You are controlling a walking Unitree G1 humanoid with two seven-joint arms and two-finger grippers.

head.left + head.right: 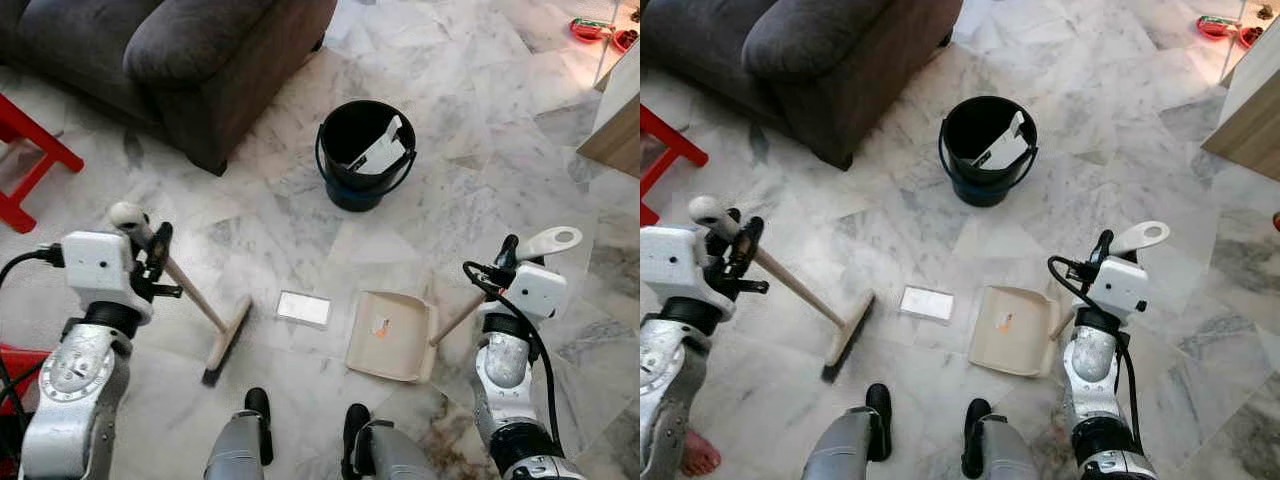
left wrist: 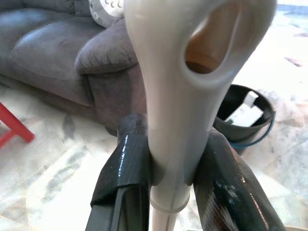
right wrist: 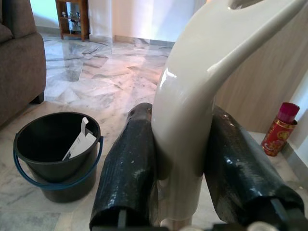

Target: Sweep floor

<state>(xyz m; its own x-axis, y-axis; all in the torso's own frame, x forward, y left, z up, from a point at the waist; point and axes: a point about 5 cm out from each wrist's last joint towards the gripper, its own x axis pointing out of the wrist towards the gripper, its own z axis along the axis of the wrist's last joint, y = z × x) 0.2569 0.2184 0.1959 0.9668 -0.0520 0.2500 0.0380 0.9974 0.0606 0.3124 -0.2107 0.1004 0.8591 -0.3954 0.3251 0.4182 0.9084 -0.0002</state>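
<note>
My left gripper [image 1: 152, 255] is shut on the cream handle of a broom [image 1: 190, 295]; its dark-bristled head [image 1: 226, 343] rests on the marble floor just left of a white paper card [image 1: 303, 308]. My right gripper [image 1: 505, 260] is shut on the cream handle of a dustpan [image 1: 390, 335], which lies flat on the floor right of the card with a small orange scrap in it. In the left wrist view both fingers [image 2: 125, 168] clamp the handle. In the right wrist view the fingers [image 3: 127, 183] pinch the dustpan's handle.
A black bucket [image 1: 366, 153] holding white paper stands ahead on the floor. A grey sofa [image 1: 170, 60] fills the far left, with a red stool [image 1: 25, 160] beside it. A wooden cabinet [image 1: 615, 110] is at the right. My feet [image 1: 258, 410] stand just behind the card.
</note>
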